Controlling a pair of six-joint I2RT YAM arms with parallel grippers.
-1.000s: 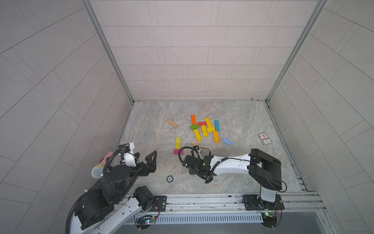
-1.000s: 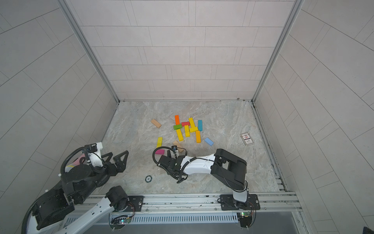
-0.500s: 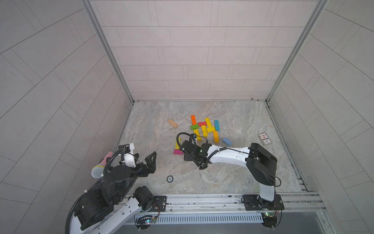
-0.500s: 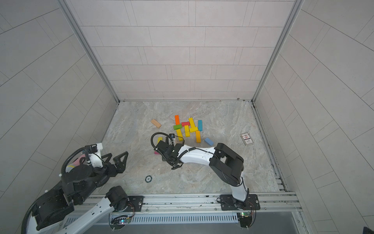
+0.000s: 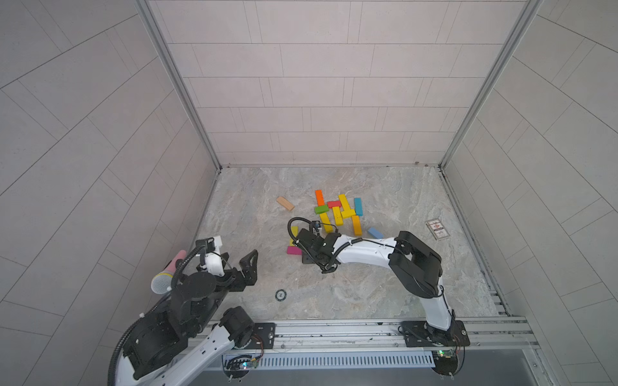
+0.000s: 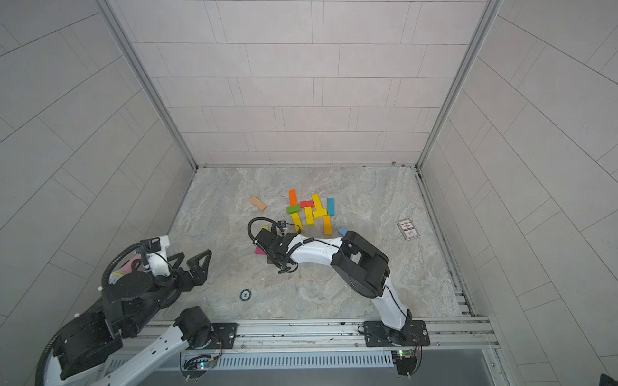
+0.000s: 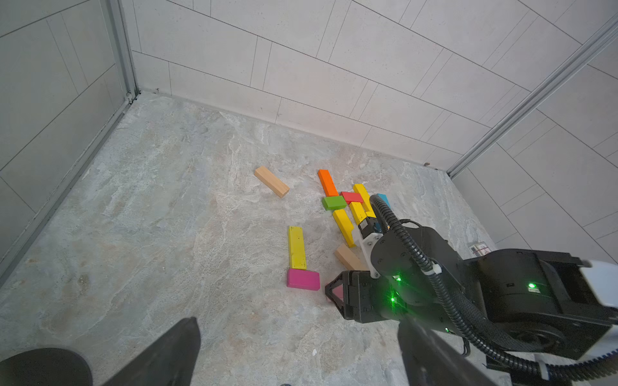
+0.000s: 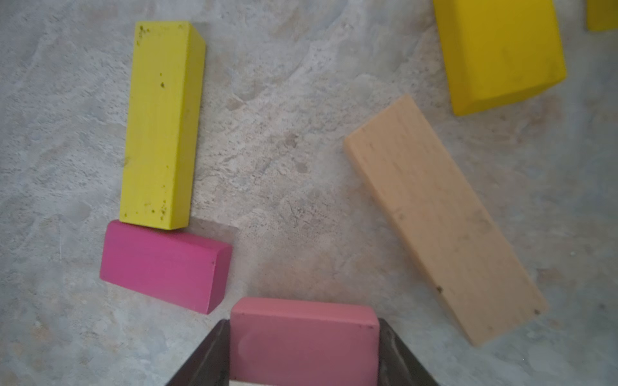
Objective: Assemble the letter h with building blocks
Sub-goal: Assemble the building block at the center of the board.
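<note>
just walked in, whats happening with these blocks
The right gripper is shut on a pink block, low over the table beside a magenta block that butts against the end of a long yellow block. The left gripper hangs open off to the side, holding nothing. Most other coloured blocks lie in a loose cluster farther back; no h shape is readable yet.

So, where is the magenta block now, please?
In a top view, the magenta block lies centre-left, at the yellow-green bar's near end, beside the gripped pink block.
</note>
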